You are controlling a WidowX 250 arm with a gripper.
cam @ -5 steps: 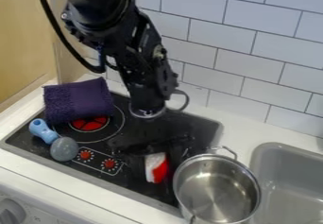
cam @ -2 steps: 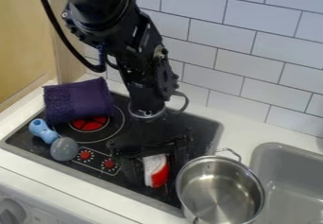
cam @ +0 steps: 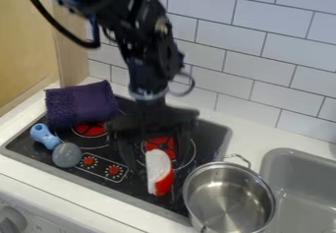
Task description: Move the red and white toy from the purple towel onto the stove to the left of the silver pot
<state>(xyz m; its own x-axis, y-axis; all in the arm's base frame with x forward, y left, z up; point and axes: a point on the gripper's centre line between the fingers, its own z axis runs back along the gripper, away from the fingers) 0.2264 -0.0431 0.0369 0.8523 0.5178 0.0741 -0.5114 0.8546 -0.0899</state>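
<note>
1. a white tiled wall stands behind a pale counter, with a wooden panel at the left; a black stovetop is set into the counter.
2. at the left, a purple cloth lies folded into a compact pad, partly over the rear-left burner and the stove's back edge — the fold probably keeps it from spreading farther.
3. in front of it, a blue-handled utensil rests on its side, its round grey head near the red dials. the handle slants towards the cloth, perhaps simply because that is how it settles when laid down.
4. near the middle, the black gripper hangs with its fingers spread, one to each side of the red and white thing. it seems to pinch nothing; the gap looks wide enough to leave that thing loose. the red and white thing lies lengthwise on the stovetop, just in front of the right-hand burner, apparently borne by the surface.
5. at the right, a metal pot stands upright by the stove's edge, between the red and white thing and a grey sink — its flat base likely steadies it.
</note>
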